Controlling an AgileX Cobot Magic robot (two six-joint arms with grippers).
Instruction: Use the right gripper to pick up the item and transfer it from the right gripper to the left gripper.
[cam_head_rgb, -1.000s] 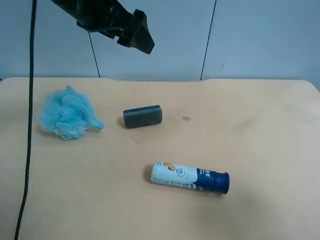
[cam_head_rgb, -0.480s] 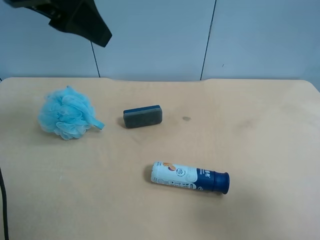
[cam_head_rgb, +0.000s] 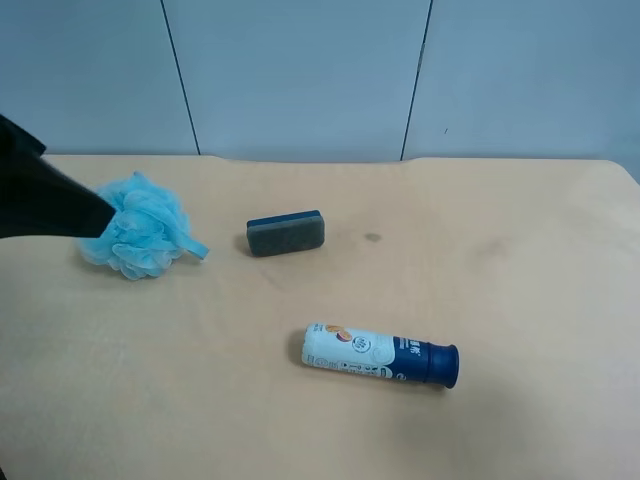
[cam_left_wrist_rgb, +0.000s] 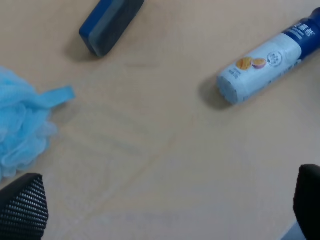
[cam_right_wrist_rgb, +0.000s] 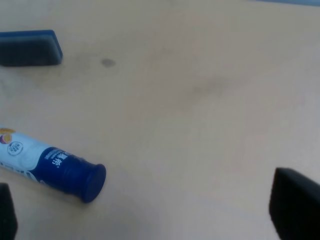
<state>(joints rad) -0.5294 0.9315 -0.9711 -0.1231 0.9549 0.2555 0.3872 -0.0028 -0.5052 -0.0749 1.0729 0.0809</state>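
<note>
A white-and-navy bottle (cam_head_rgb: 380, 356) lies on its side on the tan desk (cam_head_rgb: 520, 300), cap on, and what is inside it cannot be seen. The item (cam_head_rgb: 286, 232), a dark block with a blue band, rests flat nearer the back edge of the desk, apart from the bottle and just beside a light-blue bath pouf (cam_head_rgb: 135, 226). The high view shows only the dark blurred left pincer at its left edge, overlapping the pouf, and not the right pincer. The right pincer (cam_right_wrist_rgb: 150, 212) stands wide, its black tips at the picture's two lower corners, holding nothing, with the bottle's white end and the item at the border. The left pincer (cam_left_wrist_rgb: 165, 205) is likewise spread wide and bare above the pouf, item and bottle. Bare desk lies between all three things.
</note>
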